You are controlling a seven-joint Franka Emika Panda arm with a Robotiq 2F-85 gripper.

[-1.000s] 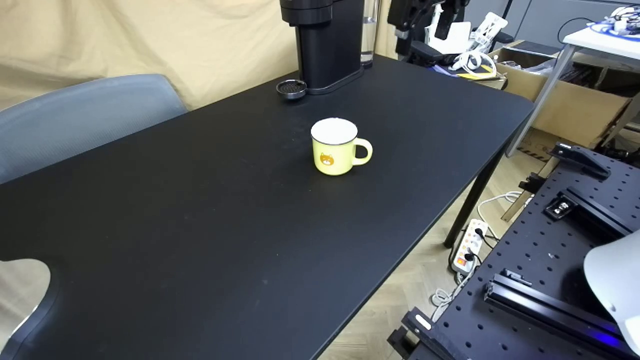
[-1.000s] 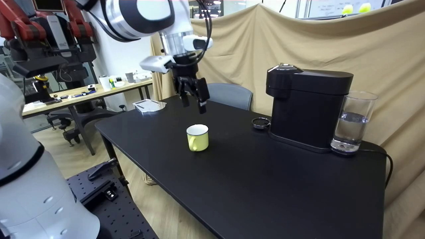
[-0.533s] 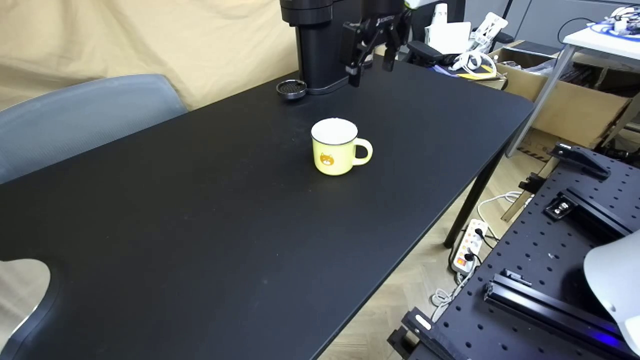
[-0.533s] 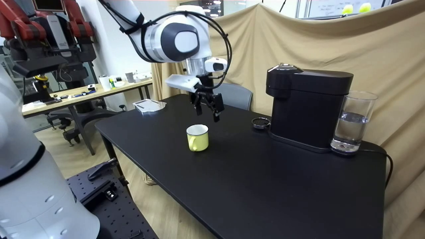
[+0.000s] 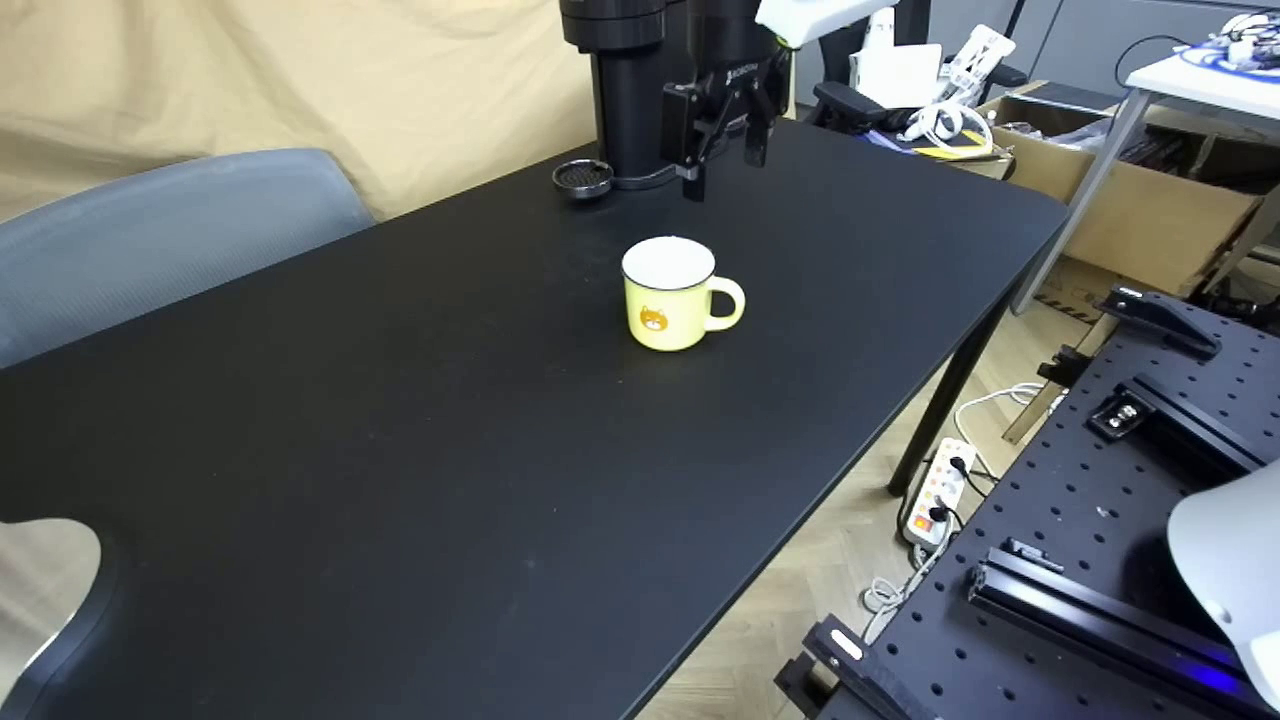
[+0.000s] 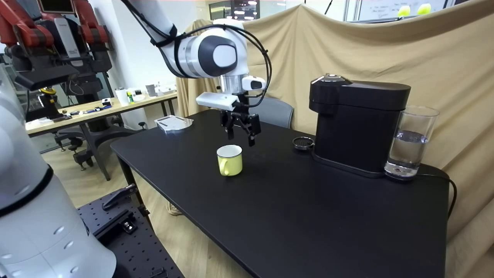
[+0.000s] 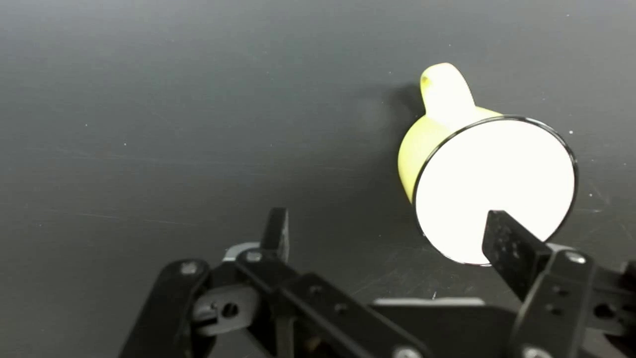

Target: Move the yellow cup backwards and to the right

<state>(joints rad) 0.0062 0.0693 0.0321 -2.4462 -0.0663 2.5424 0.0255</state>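
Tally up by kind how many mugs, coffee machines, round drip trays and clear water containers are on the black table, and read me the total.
Yellow mug: 1
Black coffee machine: 1
Round drip tray: 1
Clear water container: 1
Total: 4

robotiq lettering [image 5: 742,72] on tool [image 5: 725,174], illegible writing [image 6: 386,8] on whiteboard [image 6: 401,4]

The bent arm [image 6: 210,56] holds its tool [image 6: 241,138] pointing down below the wrist [image 6: 231,83] — both fingers [image 7: 504,238] stand wide apart.
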